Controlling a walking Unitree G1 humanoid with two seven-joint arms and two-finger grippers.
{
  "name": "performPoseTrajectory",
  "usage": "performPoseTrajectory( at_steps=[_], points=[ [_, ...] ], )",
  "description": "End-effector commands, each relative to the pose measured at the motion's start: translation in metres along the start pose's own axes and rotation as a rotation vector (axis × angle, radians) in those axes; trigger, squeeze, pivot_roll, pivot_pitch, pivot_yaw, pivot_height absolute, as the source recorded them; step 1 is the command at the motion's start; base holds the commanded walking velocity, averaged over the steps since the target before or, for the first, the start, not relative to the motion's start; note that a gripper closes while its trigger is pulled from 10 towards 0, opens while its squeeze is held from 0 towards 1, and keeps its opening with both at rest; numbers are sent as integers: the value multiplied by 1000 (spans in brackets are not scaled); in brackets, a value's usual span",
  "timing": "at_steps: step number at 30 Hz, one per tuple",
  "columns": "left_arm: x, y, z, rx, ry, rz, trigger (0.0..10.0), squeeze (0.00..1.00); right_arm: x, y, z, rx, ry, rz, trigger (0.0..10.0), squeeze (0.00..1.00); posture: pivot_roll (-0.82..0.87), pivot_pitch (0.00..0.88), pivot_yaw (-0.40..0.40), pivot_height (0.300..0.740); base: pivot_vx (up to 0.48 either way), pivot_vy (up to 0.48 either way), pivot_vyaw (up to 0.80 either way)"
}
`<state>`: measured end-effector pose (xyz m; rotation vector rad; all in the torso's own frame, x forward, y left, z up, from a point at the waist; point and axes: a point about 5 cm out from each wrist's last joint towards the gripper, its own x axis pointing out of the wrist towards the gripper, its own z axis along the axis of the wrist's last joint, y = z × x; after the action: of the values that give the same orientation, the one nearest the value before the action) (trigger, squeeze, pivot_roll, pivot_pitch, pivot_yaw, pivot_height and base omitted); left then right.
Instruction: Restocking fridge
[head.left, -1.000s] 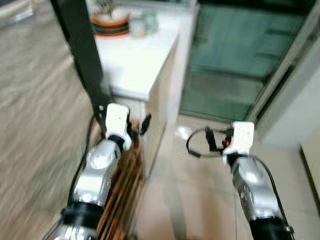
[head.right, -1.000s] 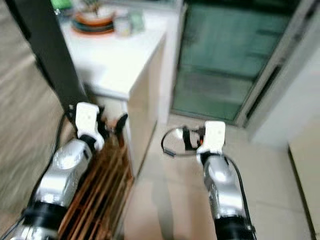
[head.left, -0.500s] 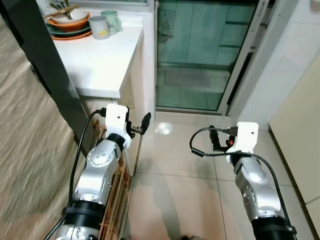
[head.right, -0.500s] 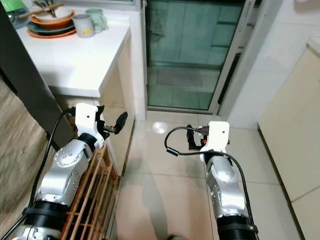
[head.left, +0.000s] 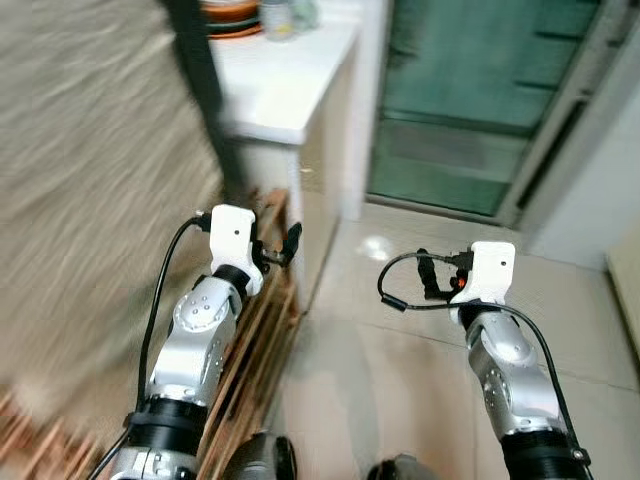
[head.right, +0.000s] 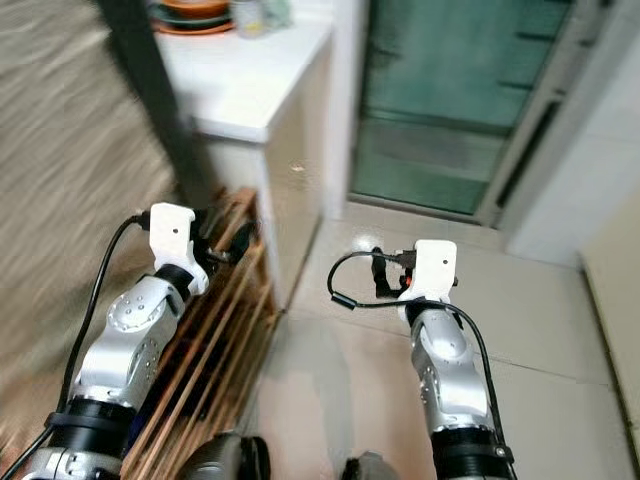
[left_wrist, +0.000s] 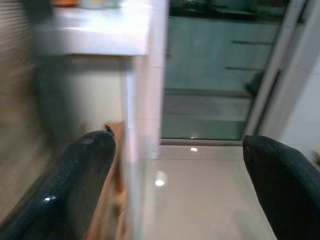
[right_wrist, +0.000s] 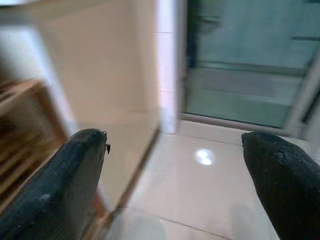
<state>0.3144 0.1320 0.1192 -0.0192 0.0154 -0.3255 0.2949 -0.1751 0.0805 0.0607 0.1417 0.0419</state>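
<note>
The head pair looked down past both arms at the tiled floor (head.left: 400, 370); both wrist cameras faced ahead, low, sharing the glass door (left_wrist: 220, 85).

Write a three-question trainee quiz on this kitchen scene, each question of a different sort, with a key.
1. True or false: the left gripper is holding a bottle.
2. The wooden rack stands: A) below the left arm, against the white counter; B) in front of the glass door; C) on the counter.
3. Fill in: the dishes sit on the white ____.

Key: 1 false, since both it and the right gripper are open and empty; 2 A; 3 counter.
</note>
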Motion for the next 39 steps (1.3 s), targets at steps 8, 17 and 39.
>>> performPoseTrajectory(
  at_steps=[8, 17, 39],
  points=[
    [-1, 2, -3, -5, 18, 0, 10000, 0, 2, 0, -2, 10, 4, -5, 10000, 192, 27, 0, 16, 740, -467, 0, 0],
    [-2, 1, -3, 18, 8, -12, 10000, 0, 3, -1, -2, -9, -2, 0, 10000, 208, 36, 0, 15, 740, -402, 0, 88],
    [1, 13, 8, -59, -55, 88, 10000, 1000, 2, -8, 19, 41, -164, -78, 10000, 1000, 33, 0, 10, 740, 0, 0, 228]
  ],
)
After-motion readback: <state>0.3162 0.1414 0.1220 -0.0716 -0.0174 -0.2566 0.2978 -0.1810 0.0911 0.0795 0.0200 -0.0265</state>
